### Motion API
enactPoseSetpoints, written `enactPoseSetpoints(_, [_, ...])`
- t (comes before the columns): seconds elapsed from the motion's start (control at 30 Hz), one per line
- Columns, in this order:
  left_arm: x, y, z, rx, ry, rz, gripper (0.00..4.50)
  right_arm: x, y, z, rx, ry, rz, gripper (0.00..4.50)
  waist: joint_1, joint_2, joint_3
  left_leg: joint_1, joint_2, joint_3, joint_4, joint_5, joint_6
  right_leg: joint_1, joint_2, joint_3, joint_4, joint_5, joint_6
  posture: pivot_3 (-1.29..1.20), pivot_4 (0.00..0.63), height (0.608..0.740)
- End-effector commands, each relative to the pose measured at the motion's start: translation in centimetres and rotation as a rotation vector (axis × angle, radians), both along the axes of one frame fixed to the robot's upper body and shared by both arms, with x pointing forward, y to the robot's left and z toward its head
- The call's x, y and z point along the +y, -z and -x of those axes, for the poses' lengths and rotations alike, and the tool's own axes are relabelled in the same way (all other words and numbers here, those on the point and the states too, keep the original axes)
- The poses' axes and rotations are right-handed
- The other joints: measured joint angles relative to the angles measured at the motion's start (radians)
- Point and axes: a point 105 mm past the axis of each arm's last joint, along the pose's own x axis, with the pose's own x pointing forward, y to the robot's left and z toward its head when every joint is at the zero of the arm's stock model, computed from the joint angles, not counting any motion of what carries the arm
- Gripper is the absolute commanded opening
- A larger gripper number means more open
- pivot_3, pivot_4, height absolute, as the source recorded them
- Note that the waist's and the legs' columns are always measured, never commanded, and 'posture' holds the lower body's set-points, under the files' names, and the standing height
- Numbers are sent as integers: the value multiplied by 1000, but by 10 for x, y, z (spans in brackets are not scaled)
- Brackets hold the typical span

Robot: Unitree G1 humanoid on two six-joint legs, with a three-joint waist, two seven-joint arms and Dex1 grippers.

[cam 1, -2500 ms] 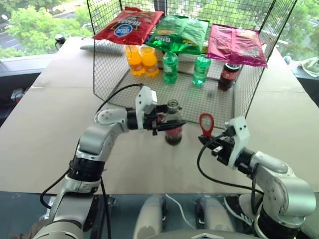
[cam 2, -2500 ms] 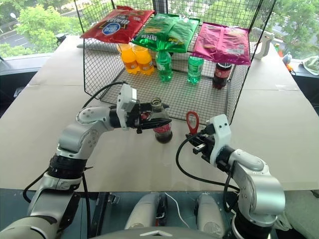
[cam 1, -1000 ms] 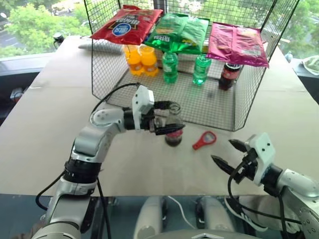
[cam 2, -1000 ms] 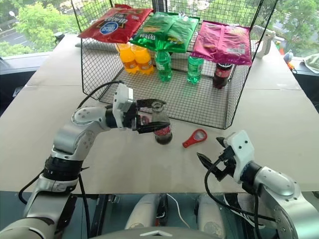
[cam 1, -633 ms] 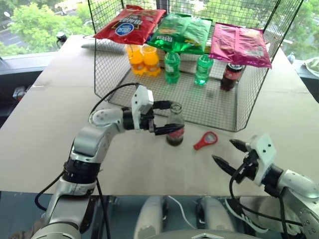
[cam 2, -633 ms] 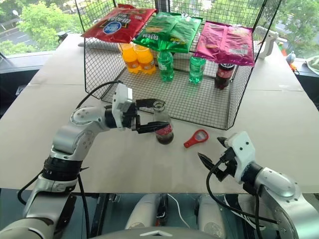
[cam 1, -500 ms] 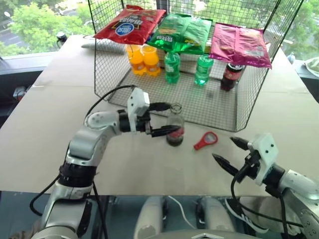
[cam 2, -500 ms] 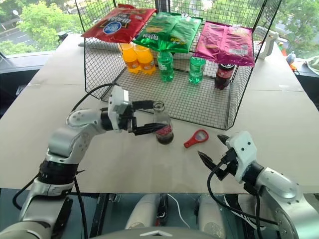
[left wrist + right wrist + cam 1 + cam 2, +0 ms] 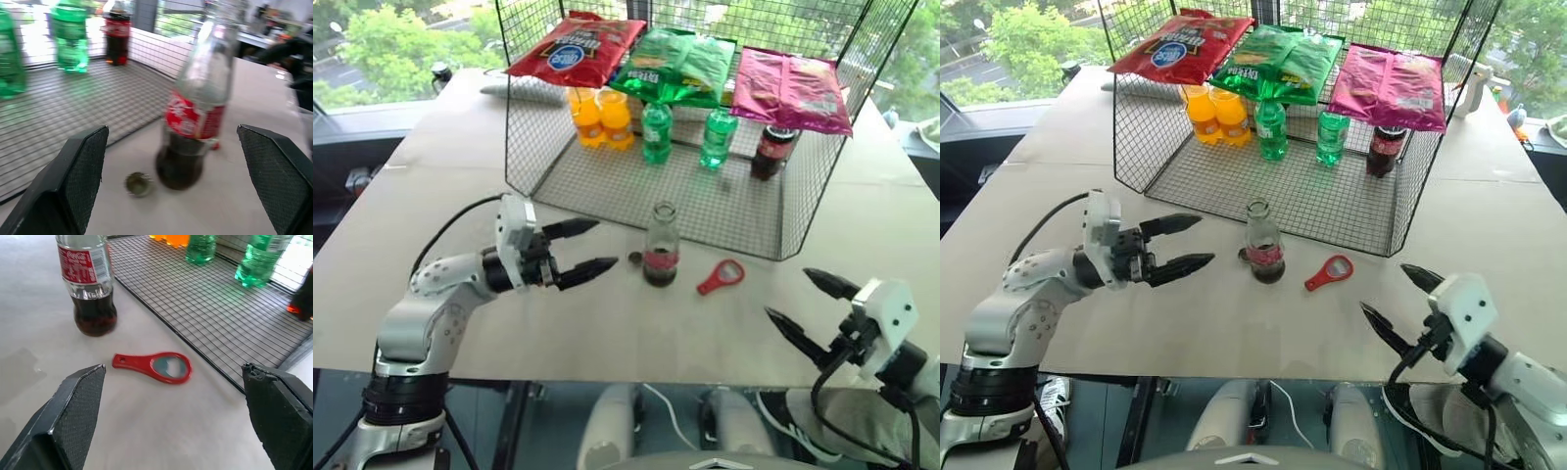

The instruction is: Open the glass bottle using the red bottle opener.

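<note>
Fingers (image 9: 589, 266) of both arms spread, empty, well apart from glass bottle (image 9: 660, 247).

Glass bottle (image 9: 1262, 243) upright (uncapped), red bottle opener (image 9: 1328, 272) flat beside it; both grippers apart, empty.

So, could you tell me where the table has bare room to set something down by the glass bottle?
Bare table runs along the near edge, between the left hand and the right hand. It is tighter beside the glass bottle: the cap lies on its left, the red bottle opener on its right, the wire rack just behind.
</note>
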Motion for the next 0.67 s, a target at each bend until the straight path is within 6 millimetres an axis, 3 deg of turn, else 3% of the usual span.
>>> enactPoseSetpoints(0.03, [22,-5,-3,-19,-100,-11,4355,-2,-10,12,-53,-20,43,4500,0,0,0,0,0,0,0,0,0,0,0,0,0,0,0,0,150,740])
enactPoseSetpoints(0.13, [28,-2,-2,-7,-112,-27,4355,-4,-9,17,-50,-18,40,4500,-2,0,0,0,0,1,0,0,0,0,0,0,0,0,1,0,150,740])
enactPoseSetpoints(0.3, [64,4,2,31,-209,-93,4355,-26,-3,27,-21,54,53,4500,-1,0,0,1,0,1,-1,0,-1,-1,-1,0,0,-1,1,0,150,740])
enactPoseSetpoints(0.67, [78,5,-7,20,-327,-42,4355,-40,-5,17,-47,124,25,4500,-1,0,-1,1,0,1,-3,-1,-1,-1,-9,0,-1,2,-3,0,150,740])
